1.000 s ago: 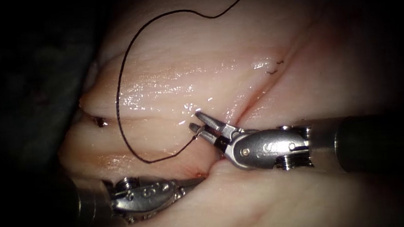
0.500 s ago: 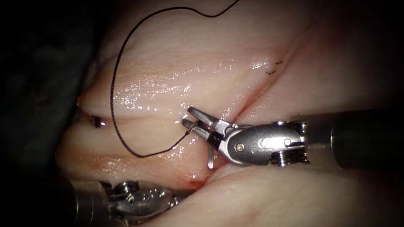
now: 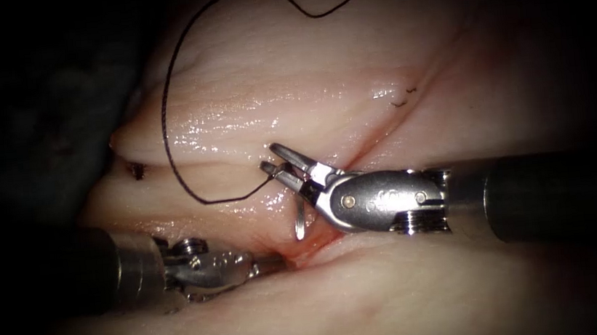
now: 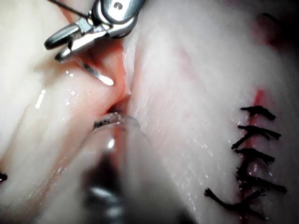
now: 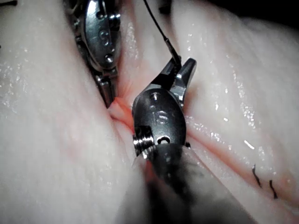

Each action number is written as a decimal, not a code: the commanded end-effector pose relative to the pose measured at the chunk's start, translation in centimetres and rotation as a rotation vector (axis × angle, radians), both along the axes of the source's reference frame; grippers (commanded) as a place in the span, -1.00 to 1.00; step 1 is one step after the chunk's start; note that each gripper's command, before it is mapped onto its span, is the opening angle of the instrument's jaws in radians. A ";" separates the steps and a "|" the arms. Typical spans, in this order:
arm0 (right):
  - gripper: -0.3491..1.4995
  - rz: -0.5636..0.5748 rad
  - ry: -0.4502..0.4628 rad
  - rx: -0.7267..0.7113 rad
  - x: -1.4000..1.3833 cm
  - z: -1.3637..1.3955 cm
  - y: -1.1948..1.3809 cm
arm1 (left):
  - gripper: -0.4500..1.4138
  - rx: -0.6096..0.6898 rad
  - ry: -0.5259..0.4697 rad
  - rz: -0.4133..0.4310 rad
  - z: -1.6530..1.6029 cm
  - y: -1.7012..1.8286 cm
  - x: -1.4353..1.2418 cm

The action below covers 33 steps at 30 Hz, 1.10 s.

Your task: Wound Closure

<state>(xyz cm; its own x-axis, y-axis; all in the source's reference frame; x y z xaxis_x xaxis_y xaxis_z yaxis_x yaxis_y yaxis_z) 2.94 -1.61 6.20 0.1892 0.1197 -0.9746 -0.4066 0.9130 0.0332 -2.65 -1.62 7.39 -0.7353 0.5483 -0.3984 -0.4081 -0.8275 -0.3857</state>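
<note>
We are seeing right claw [image 3: 274,168] gripping needle [image 3: 299,223] near thread [image 3: 166,122] end; left claw [image 3: 268,265] pinching tissue [image 3: 249,114] at cut [image 3: 376,142].

The tissue [image 3: 370,306] is the bearing surface, a pale, glistening slab split by its cut [image 3: 376,138]; black thread [image 3: 167,122] lies looped over it left of the cut. Short cut ends of thread [image 3: 403,99] sit beside the cut; red fluid [image 3: 299,251] stains the groove.

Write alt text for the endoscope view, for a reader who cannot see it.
The right hand holds the needle near its thread end, the needle hanging down toward the cut in the tissue. The thread loops up over the tissue left of the cut. The left hand lies low in the cut, its tip buried.
</note>
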 end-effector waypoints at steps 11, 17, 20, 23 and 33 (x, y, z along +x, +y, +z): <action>-1.00 -0.003 0.014 0.074 0.11 0.04 0.01 | -0.71 -0.048 -0.048 -0.092 -0.18 0.29 -0.06; -1.00 0.043 -0.006 0.126 0.09 0.04 0.13 | -0.73 -0.066 -0.030 -0.098 -0.21 0.27 -0.07; -1.00 0.059 0.008 0.158 0.08 0.05 0.17 | -0.71 -0.065 -0.029 -0.094 -0.23 0.26 -0.08; -1.00 0.100 0.093 0.433 0.10 0.07 0.14 | -0.71 -0.068 -0.030 -0.097 -0.25 0.27 -0.09; -1.00 0.094 0.237 0.935 0.15 0.07 -0.04 | -0.73 -0.066 -0.030 -0.099 -0.25 0.28 -0.09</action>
